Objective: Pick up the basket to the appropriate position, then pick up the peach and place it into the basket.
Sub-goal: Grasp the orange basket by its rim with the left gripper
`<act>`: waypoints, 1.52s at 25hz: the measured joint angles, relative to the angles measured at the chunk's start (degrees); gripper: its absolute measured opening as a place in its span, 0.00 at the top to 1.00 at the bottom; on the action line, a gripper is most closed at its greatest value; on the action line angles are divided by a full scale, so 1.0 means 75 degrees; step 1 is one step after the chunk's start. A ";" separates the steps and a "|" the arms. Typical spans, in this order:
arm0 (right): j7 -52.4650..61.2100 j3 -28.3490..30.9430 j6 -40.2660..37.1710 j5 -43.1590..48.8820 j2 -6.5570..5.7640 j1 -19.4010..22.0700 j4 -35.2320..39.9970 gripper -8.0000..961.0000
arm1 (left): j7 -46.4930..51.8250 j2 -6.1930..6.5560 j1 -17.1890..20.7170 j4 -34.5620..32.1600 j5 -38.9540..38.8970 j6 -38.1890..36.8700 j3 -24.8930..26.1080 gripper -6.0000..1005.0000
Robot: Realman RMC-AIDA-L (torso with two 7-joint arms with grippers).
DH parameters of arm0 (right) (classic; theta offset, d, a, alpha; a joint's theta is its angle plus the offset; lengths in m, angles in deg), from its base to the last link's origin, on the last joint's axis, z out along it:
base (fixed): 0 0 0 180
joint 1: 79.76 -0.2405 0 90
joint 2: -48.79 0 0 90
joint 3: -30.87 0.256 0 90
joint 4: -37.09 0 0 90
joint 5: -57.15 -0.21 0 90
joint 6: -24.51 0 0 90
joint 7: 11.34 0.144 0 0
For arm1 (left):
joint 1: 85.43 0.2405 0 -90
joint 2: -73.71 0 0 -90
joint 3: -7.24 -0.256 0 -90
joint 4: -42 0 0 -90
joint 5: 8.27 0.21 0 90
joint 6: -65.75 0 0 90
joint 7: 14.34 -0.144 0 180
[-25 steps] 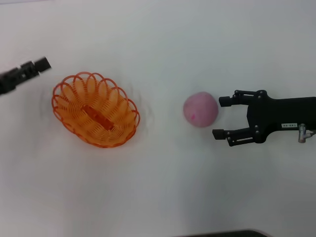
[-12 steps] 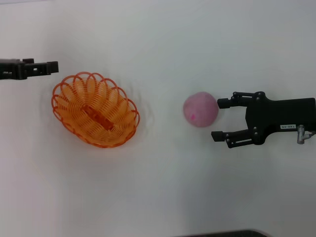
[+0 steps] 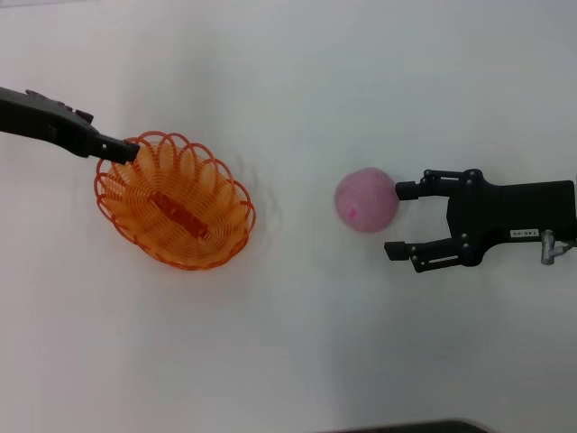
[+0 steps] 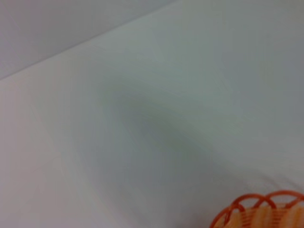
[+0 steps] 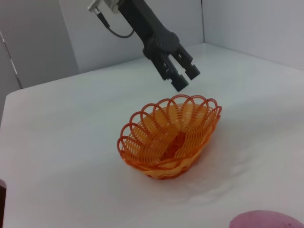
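While sitting on the smooth white table (image 3: 297,343):
Basket (image 3: 175,200): oval orange looped wire, resting left.
Peach (image 3: 367,200): round, pink, lying right of it.
Left gripper (image 5: 183,76): hovering over the scalloped rim, fingers wide open, holding nothing.
Right gripper (image 3: 399,219): gaping wide beside the peach, empty.

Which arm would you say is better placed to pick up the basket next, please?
The left. The left gripper hovers just above the basket rim, while the right gripper, jaws open, sits beside the peach, far from it.

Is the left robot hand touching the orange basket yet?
Apart. The right wrist view shows the left gripper hanging above the basket rim, with white table visible between them.
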 joint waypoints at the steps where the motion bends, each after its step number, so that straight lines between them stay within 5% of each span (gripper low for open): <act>1: 0.0000 0.0000 0.0000 0.0000 0.0002 0.0000 -0.0012 0.04 | 0.0046 -0.0016 -0.0053 0.0009 0.0149 0.0024 -0.0135 0.12; 10: -0.0018 0.0035 -0.0002 -0.0004 0.0005 -0.0010 -0.0046 0.04 | 0.0253 -0.0278 -0.0331 0.0161 0.1138 0.0592 -0.0986 0.12; 28: -0.0015 0.0063 -0.0002 -0.0034 0.0005 -0.0014 -0.0060 0.05 | 0.0288 -0.0296 -0.0557 0.0839 0.1352 0.1137 -0.1574 0.12; 34: -0.0018 0.0067 0.0051 -0.0039 0.0005 -0.0047 -0.0057 0.05 | 0.0371 -0.0296 -0.0524 0.0714 0.1338 0.1231 -0.1583 0.27; 38: -0.0014 0.0066 0.0073 -0.0050 0.0010 -0.0055 -0.0057 0.05 | 0.0371 -0.0296 -0.0544 0.0731 0.1355 0.1252 -0.1577 0.46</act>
